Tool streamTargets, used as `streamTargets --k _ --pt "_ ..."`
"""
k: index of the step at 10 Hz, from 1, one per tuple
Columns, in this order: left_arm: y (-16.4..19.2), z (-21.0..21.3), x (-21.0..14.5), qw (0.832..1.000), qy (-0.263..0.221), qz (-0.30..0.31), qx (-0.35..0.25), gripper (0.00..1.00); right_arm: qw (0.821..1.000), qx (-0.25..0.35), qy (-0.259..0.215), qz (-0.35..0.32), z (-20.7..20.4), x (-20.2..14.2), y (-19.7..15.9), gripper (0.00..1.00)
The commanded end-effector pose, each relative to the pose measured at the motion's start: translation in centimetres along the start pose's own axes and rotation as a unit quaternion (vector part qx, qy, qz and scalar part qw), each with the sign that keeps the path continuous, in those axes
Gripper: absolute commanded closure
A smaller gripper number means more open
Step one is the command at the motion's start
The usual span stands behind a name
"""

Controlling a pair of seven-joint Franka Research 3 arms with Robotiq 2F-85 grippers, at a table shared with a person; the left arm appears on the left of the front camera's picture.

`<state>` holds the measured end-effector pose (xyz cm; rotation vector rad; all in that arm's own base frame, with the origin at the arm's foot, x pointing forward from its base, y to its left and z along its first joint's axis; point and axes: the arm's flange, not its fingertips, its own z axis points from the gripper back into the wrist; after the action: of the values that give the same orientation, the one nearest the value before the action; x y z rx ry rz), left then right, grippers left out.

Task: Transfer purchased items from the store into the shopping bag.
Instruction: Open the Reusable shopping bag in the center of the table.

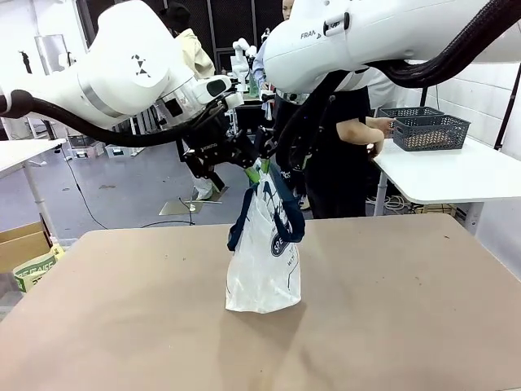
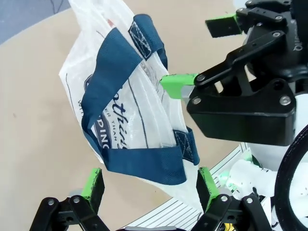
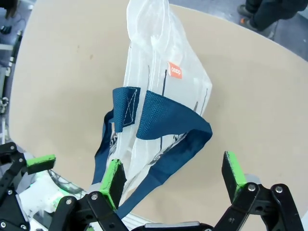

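Hovering with the left tool (image 2: pixel 150 185) spread wide, pinching nothing, just above the shopping bag (image 1: pixel 264 261). Holding the right tool (image 3: pixel 173 175) equally spread, one pad close against the bag's rim. Judging the bag as light, thin, floppy, slippery film, likely crumpling if pushed. Favouring the woven navy handles (image 2: pixel 115 62) as the firmest place to grip. Working over a bag standing upright on the bench (image 1: pixel 122 309), with the store (image 1: pixel 430 130) well beyond the bag, at a person's hand (image 1: pixel 381 126).
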<state>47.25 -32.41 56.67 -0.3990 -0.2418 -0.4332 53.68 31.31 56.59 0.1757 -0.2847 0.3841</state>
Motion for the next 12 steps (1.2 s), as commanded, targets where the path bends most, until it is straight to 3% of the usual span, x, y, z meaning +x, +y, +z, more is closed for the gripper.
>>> streamTargets --k 1,12 --pt "-0.8 0.3 0.7 1.000 -0.017 0.011 0.005 0.00 1.000 0.017 -0.018 -0.006 0.3 -0.4 -0.7 0.00" --pt "1.4 -3.5 1.0 0.997 0.009 0.058 0.041 0.00 0.999 0.034 0.010 -0.025 -1.7 -0.2 -1.0 0.00"
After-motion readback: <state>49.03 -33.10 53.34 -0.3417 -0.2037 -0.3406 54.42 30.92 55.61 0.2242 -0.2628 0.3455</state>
